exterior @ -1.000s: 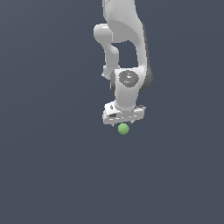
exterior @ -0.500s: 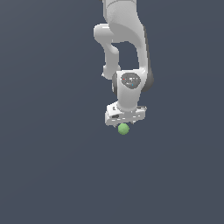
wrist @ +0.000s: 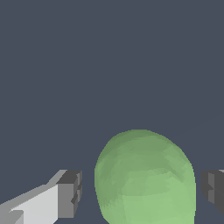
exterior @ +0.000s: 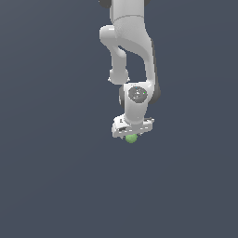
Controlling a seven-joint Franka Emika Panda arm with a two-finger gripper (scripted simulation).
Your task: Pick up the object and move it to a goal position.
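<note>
Wrist view shows our gripper point(wrist: 139, 192) spread wide, fingers point(wrist: 69, 194) clear of the green ball point(wrist: 144, 179) sitting between them. We judge it light, smooth, roll-prone; squeeze across its widest middle.

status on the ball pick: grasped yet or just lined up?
Done: the gripper is down over the green ball. In hand: the wrist view shows the ball between the fingertips, with a gap on each side, so no grasp. Left: close, lift, carry to the goal; no goal marker is visible.
</note>
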